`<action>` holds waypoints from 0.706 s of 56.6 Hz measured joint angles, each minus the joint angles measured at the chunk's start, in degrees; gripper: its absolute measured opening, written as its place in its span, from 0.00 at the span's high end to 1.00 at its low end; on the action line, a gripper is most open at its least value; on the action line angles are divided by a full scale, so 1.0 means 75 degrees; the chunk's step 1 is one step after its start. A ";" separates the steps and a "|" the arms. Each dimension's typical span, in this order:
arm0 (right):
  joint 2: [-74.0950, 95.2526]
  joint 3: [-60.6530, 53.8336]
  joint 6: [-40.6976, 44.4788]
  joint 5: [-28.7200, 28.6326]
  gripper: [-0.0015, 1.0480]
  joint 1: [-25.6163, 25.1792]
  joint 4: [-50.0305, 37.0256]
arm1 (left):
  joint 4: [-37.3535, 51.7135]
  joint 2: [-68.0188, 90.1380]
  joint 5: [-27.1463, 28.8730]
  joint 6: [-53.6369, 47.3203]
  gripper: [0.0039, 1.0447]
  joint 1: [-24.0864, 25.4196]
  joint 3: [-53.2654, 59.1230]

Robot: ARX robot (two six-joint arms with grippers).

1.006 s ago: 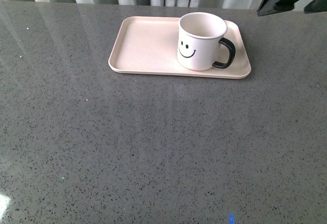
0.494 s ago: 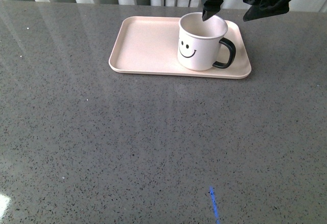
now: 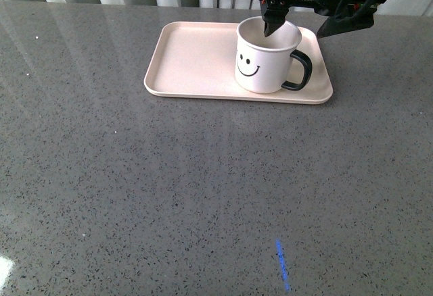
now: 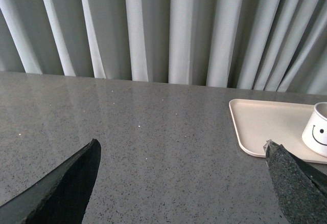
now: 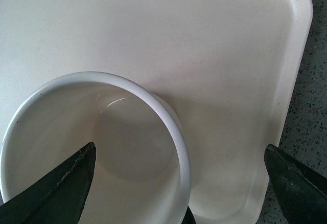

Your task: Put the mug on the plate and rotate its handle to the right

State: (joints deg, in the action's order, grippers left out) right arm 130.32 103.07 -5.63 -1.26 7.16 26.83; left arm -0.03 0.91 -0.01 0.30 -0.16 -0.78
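The white mug (image 3: 265,58) with the smiley face stands upright on the right part of the pale pink plate (image 3: 196,56). Its black handle (image 3: 302,71) points right. My right gripper (image 3: 294,31) hangs open just above the mug's rim. In the right wrist view the right gripper (image 5: 180,147) straddles the mug (image 5: 171,121) wall: one finger (image 5: 61,185) is over the opening, the other (image 5: 299,185) over the plate (image 5: 230,50) edge. My left gripper (image 4: 181,143) is open over bare table, left of the plate (image 4: 263,124) and mug (image 4: 318,132); the front view does not show it.
The grey speckled table (image 3: 203,188) stretches wide in front of the plate. Pale curtains (image 4: 153,29) hang behind the table's far edge. A small blue light streak (image 3: 282,263) lies on the near table surface.
The right gripper came in from the upper right corner to a spot above the mug and has dropped slightly closer to the rim. Mug and plate have not moved.
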 joint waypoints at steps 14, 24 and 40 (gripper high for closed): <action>0.0035 0.0070 -0.0184 -0.0003 0.09 0.0012 0.0087 | 0.0000 0.0000 0.0000 0.0000 0.09 0.0000 0.0000; 0.0079 0.0079 -0.0289 -0.0017 0.09 0.0029 0.0114 | 0.0000 0.0000 0.0000 0.0000 0.09 0.0000 0.0000; 0.0236 0.0125 -0.0388 -0.0050 0.09 0.0067 0.0192 | 0.0000 0.0000 0.0000 0.0000 0.09 0.0000 0.0000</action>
State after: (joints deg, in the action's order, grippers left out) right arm 132.09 104.01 -8.54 -1.63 7.66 28.27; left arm -0.03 0.91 -0.01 0.30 -0.16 -0.78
